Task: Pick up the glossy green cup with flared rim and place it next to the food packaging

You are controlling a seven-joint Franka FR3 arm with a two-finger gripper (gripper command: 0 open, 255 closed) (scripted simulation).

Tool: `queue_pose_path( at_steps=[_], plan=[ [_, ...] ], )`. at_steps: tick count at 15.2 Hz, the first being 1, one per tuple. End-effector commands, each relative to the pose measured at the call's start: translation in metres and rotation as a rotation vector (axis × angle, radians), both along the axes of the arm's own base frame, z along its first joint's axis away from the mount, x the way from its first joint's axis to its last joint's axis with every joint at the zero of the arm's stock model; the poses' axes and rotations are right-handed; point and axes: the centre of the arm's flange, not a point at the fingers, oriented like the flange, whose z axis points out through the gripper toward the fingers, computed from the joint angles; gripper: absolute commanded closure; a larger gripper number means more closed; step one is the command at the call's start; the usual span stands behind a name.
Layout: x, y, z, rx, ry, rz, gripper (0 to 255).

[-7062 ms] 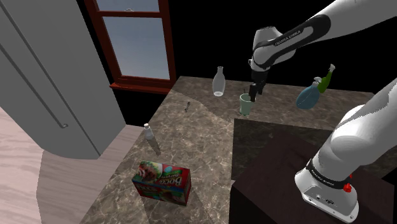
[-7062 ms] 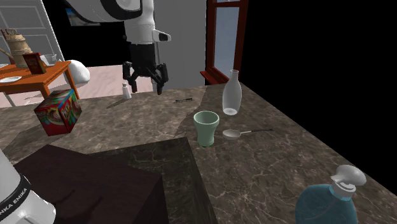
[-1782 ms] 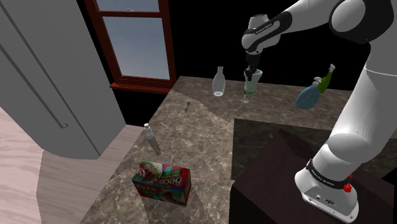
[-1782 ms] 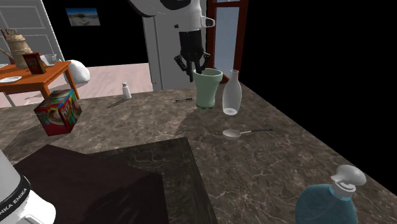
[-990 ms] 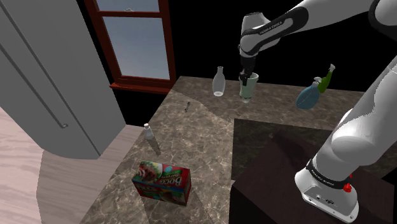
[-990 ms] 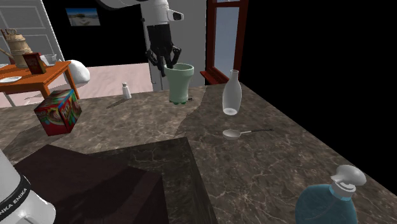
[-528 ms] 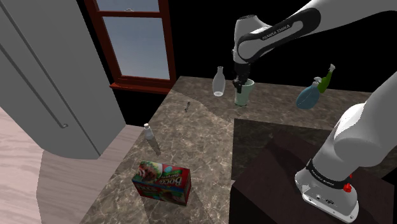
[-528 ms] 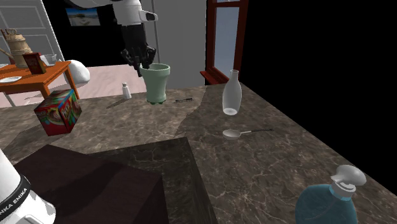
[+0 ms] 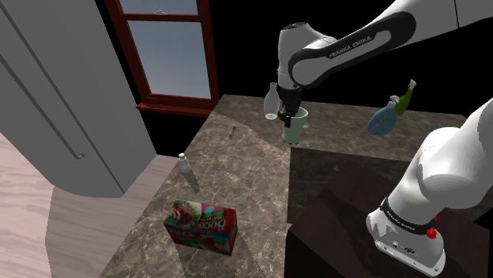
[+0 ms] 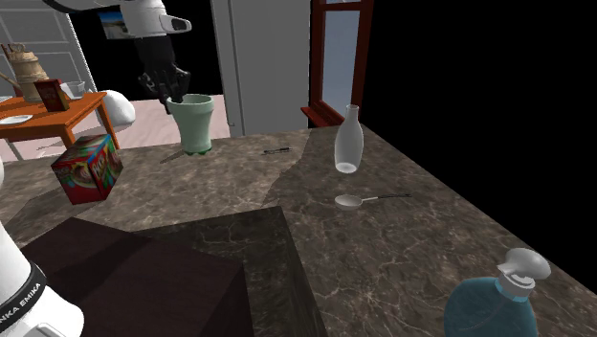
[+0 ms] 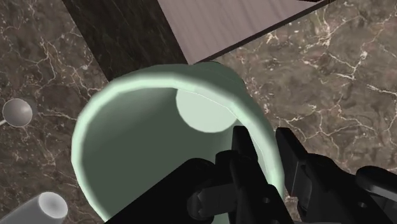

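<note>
While your gripper is pinching the pale green cup by its flared rim, one finger inside, the cup is hanging just beneath it, probably light, rigid and slippery.

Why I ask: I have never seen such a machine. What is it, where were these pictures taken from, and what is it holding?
It is a white robot arm on a box stand. One picture looks over its shoulder, one from another side of the brown marbled counter, one from a camera beside its black fingers. These pinch the wall of a pale green cup with a flared rim, held above the counter. On the counter lie a colourful food box, a clear bottle, a small spoon and a blue spray bottle.
</note>
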Motion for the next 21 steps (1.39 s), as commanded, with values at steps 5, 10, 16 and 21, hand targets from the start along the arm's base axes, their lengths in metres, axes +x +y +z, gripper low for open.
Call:
queue_pose_path(
  at_steps=[5, 10, 16, 21],
  plan=[
    [-0.019, 0.077, 0.001, 0.000, 0.000, -0.002, 255],
    [-0.035, 0.141, 0.001, 0.000, 0.000, -0.002, 255],
    [-0.054, 0.218, 0.001, 0.000, 0.000, -0.002, 255],
    [-0.058, 0.236, -0.020, 0.000, 0.000, -0.002, 255]
  ],
)
